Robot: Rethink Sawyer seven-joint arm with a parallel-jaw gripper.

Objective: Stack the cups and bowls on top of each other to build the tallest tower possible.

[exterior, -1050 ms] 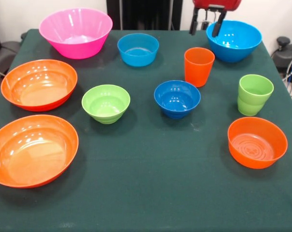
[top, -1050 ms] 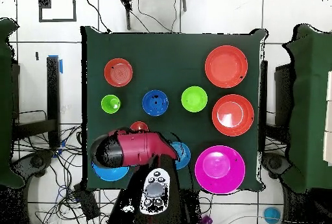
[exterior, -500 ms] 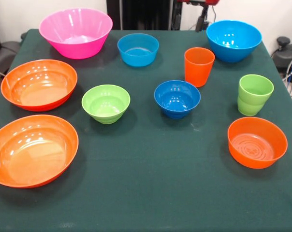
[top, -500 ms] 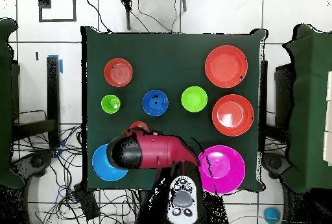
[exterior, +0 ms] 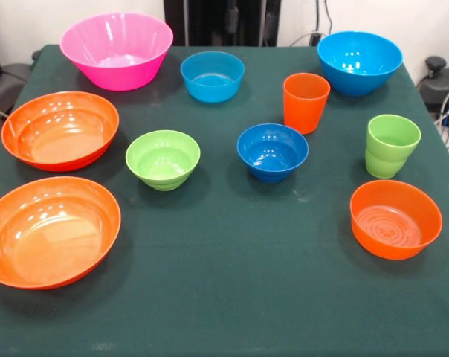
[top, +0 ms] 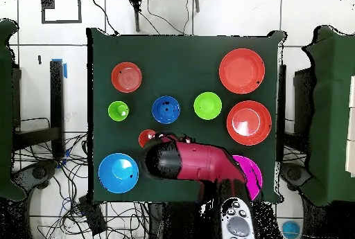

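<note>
Nowhere any stacking: every piece standing alone, upright and apart on the green table (exterior: 224, 297).

Across the far row, big pink bowl (exterior: 117, 48), smaller sky blue bowl (exterior: 212, 74), larger sky blue bowl (exterior: 359, 61).

Mid-table, orange cup (exterior: 306, 100), dark blue bowl (exterior: 272, 151), lime green bowl (exterior: 163, 158); lime green cup (exterior: 392, 145) toward the right edge.

Down the left side, two wide orange bowls (exterior: 59, 129), one behind the other.

Near right, smaller orange bowl (exterior: 395, 218).

From overhead, red arm (top: 201, 163) lying over part of the pink bowl and hiding the smaller sky blue one. Gripper (top: 157, 160) seen only as the arm's dark end beside the orange cup; wide or narrow, cannot tell.
</note>
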